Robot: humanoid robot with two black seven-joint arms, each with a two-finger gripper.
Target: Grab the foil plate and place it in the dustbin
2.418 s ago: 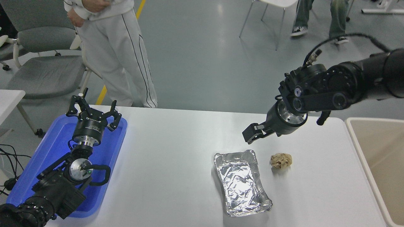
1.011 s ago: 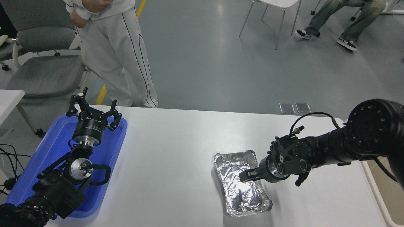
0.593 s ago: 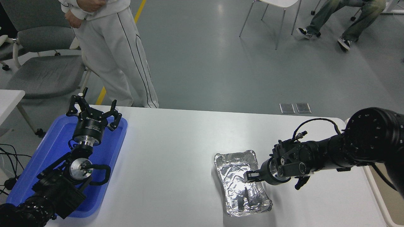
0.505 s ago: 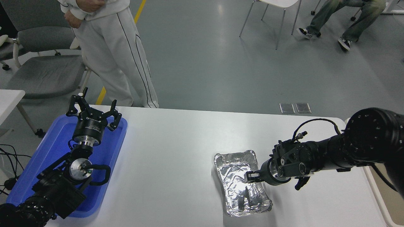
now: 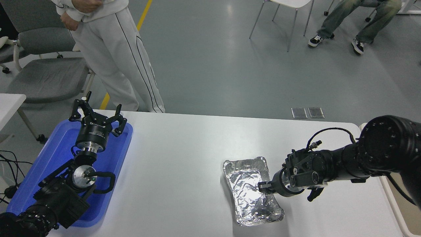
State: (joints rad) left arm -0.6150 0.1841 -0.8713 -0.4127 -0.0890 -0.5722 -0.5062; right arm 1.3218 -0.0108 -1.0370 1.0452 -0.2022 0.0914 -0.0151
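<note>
The right gripper, lower since a moment ago, now pinches the plate's right rim at lower centre: grasp apparently made, lift next.

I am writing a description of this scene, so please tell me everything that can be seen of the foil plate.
The foil plate is a shiny silver tray of crinkled aluminium foil, rectangular with rounded corners and a raised, wrinkled rim. It appears empty and lies flat on the white table, its long side running away from the camera, slightly slanted. The right end effector is at its right rim, about the middle of that long side, seemingly closed on the foil edge. Nothing else touches it.
</note>
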